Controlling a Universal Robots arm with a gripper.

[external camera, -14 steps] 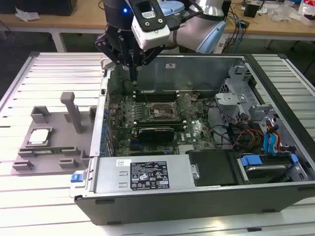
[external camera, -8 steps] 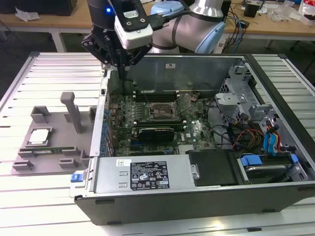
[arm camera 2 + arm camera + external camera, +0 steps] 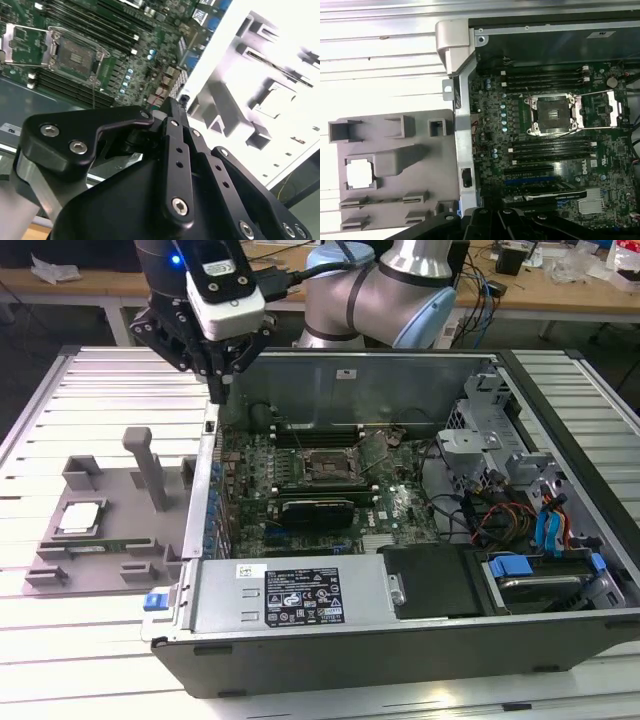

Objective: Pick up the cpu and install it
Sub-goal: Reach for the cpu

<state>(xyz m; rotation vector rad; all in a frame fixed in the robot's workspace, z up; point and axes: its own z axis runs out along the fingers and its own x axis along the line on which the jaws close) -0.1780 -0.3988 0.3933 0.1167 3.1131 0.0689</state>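
Presently cpu (image 3: pixel 80 518) in grey tray (image 3: pixel 112 488) recess; motherboard (image 3: pixel 400 505), socket (image 3: pixel 325 468) open, inside case (image 3: pixel 380 390).

A robotics lab or workshop, an open computer case (image 3: pixel 400 660) lying on a slatted metal table (image 3: pixel 100 380), a robot arm (image 3: pixel 400 300) reaching over it, wooden benches (image 3: pixel 560 292) at the back carrying cables (image 3: pixel 482 300) and loose parts.

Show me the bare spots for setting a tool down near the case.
Bare ribbed table beyond the grey tray, and again between tray and the table's near edge. Crowded: the tray's cpu slot, and inside the case, especially its cables.
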